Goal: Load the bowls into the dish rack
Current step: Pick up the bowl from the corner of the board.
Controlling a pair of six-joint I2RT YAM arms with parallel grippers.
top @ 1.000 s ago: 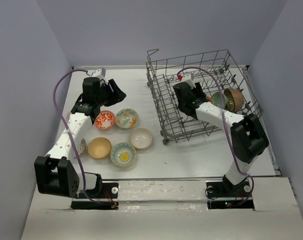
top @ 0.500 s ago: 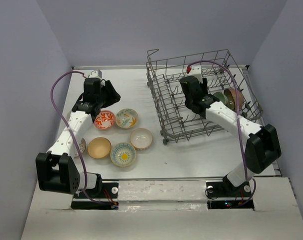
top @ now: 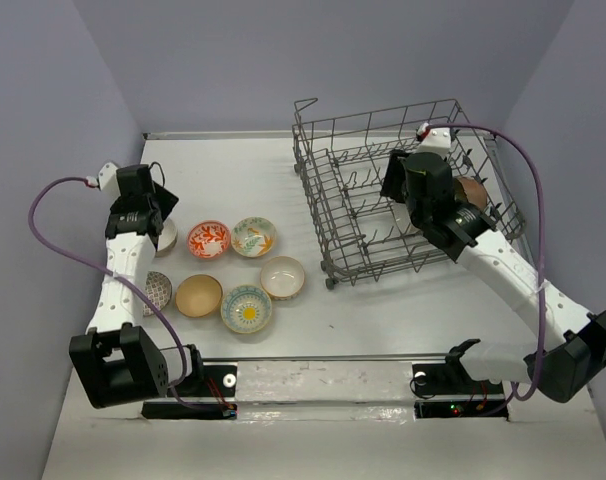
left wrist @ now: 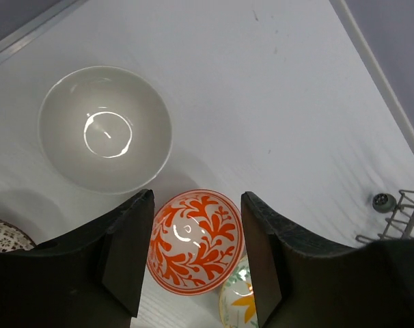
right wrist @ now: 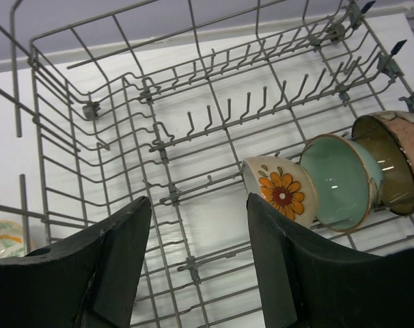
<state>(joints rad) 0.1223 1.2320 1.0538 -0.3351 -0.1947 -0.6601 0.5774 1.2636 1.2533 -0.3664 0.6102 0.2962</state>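
Lining up a pick, I'd say: left gripper (left wrist: 197,198) gapes empty by the white bowl, needs lowering. Over the rack (right wrist: 159,147), right gripper (right wrist: 199,205) is open, empty too.

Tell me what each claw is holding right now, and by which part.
Nothing is held. The left claw is open by the plain white bowl. The right claw is open over the dish rack, and its fingers are empty.

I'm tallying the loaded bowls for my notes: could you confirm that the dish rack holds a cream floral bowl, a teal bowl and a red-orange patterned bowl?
Not quite: the third one is brown, not red-orange patterned. The right wrist view shows the dish rack holding a cream floral bowl, a teal bowl and a brown bowl.
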